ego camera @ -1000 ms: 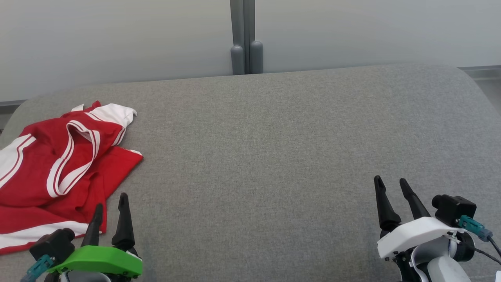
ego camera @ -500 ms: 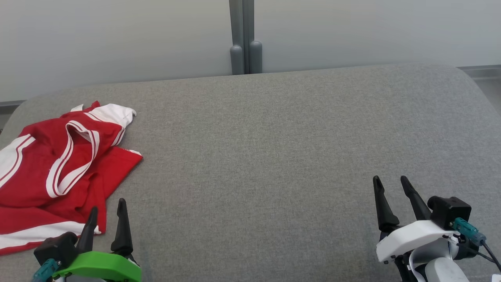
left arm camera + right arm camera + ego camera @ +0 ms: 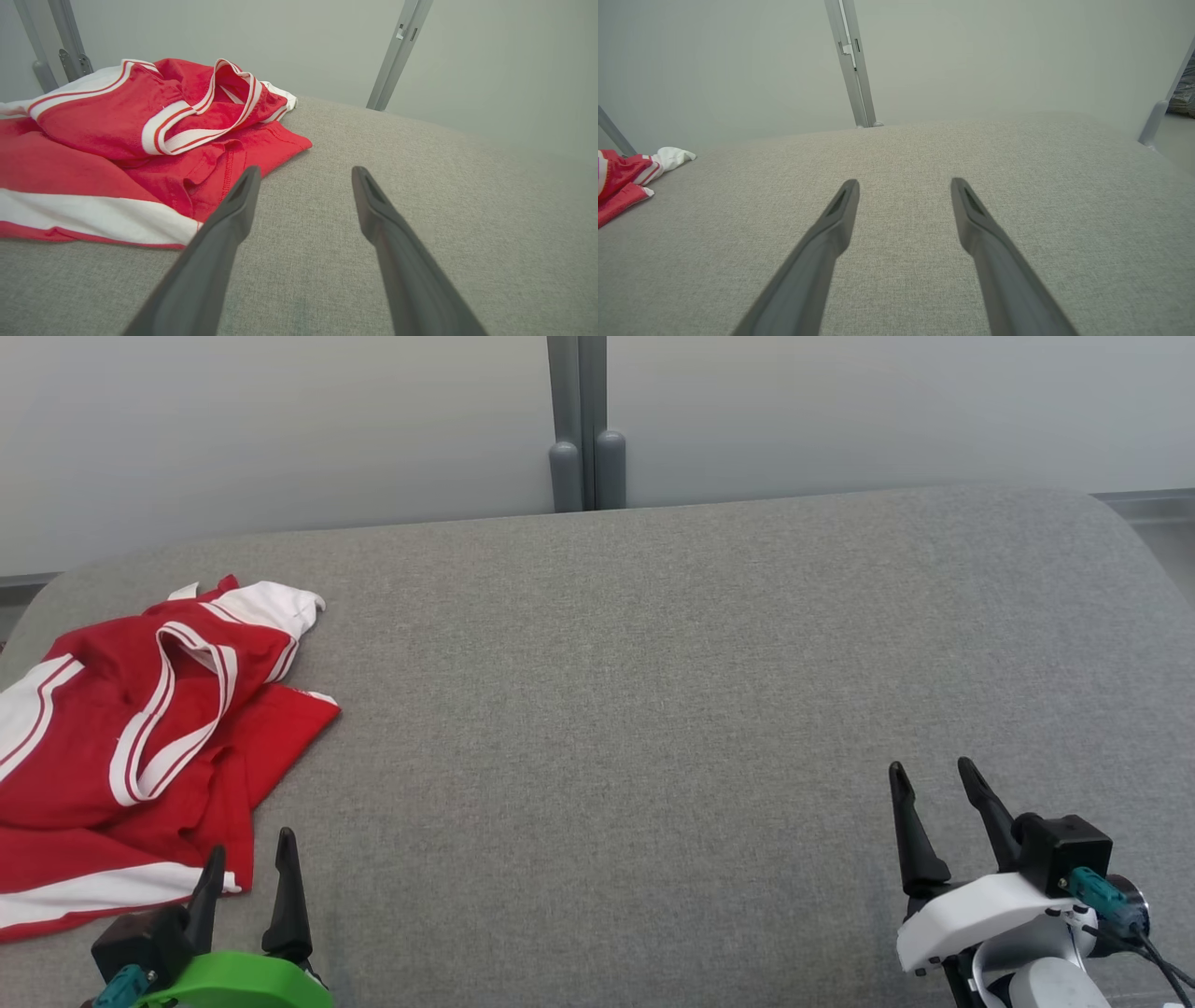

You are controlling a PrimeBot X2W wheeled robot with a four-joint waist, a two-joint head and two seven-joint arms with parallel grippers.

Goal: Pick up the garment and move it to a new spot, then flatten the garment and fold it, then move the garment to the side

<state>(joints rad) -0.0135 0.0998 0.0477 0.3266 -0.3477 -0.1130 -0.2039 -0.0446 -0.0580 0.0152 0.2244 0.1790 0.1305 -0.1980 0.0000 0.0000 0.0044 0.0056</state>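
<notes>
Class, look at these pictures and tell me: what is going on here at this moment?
A two-armed robot faces a grey padded surface. A crumpled red and white garment lies at its left end. The left gripper hovers by the garment's near edge, the right gripper over bare padding far off. Both have their jaws open and hold nothing; the pick-up is not yet done.

A grey fabric surface (image 3: pixel 653 663) meets a pale wall (image 3: pixel 280 420) with a grey post (image 3: pixel 579 420).
</notes>
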